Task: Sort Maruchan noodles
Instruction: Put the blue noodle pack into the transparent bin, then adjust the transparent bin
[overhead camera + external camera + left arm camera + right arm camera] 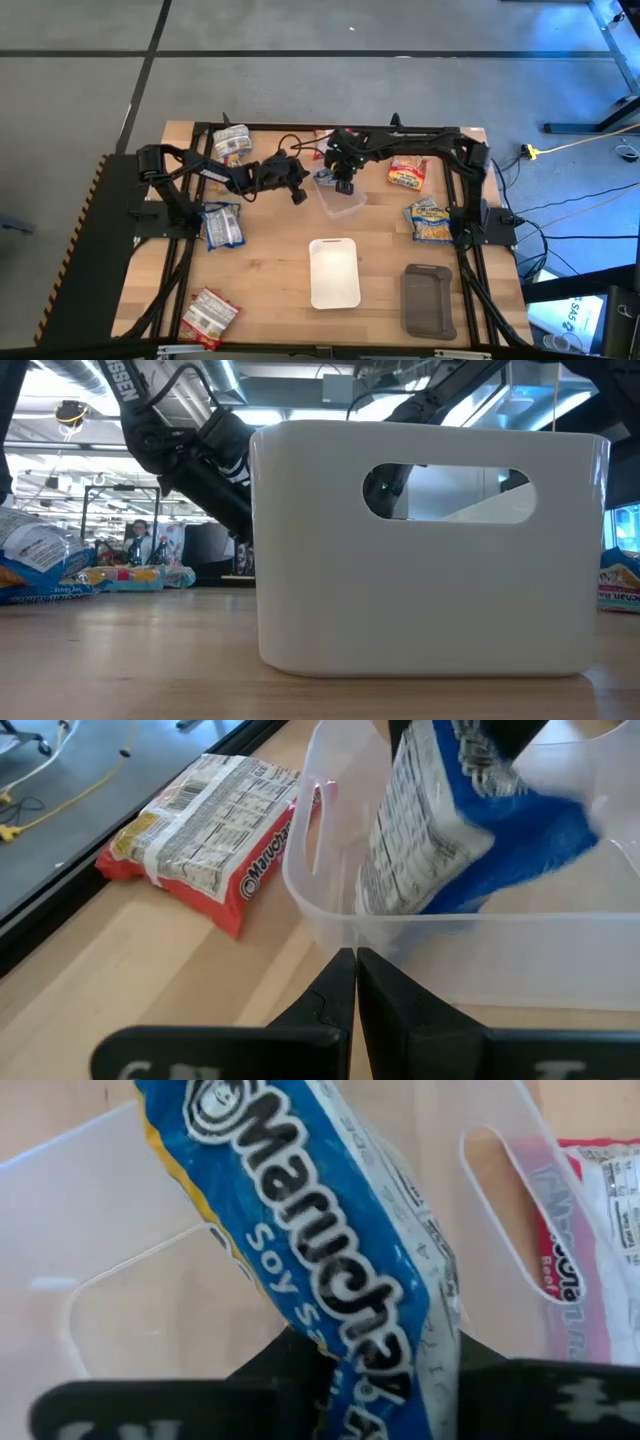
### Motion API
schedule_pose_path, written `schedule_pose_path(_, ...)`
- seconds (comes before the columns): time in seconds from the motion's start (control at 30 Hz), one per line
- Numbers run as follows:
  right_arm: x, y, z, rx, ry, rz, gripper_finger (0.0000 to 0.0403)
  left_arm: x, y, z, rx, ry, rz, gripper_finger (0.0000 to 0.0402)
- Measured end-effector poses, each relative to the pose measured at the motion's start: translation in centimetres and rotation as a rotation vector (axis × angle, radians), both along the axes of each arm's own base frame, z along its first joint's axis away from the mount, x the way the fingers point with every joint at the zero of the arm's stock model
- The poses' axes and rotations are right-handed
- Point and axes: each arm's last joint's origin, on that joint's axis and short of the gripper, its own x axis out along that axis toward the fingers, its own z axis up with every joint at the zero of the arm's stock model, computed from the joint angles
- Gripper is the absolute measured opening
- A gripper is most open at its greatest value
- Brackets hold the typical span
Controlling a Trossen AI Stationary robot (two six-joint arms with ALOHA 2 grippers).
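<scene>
Right gripper hangs over the clear bin, just past table centre toward 12 o'clock, fingers opening to let go of a blue Maruchan packet inside the bin. Left gripper sits at the bin's 9 o'clock, fingers pressed together, empty. Red packet lies beside the bin. Other packets are scattered around the table's edges.

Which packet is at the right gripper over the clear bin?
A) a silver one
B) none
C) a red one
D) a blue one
D: the right wrist view shows a blue Maruchan packet between the right gripper's fingers, above the clear bin.
</scene>
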Motion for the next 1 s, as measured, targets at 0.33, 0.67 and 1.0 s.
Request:
schedule_pose_path(0.33,0.6,-0.5,0.6,-0.096,-0.009,-0.036,0.0195,0.0,-0.1,0.0,-0.008,-0.004,-0.017,0.0009)
schedule_pose_path(0.67,0.8,-0.8,1.7,-0.163,0.021,-0.022,0.0213,0.1,-0.1,0.0,-0.018,-0.009,-0.037,0.0009)
schedule_pose_path(1.0,-1.6,1.4,8.2,-0.122,0.089,0.044,0.0214,0.1,-0.3,0.0,-0.033,-0.011,-0.041,0.0009)
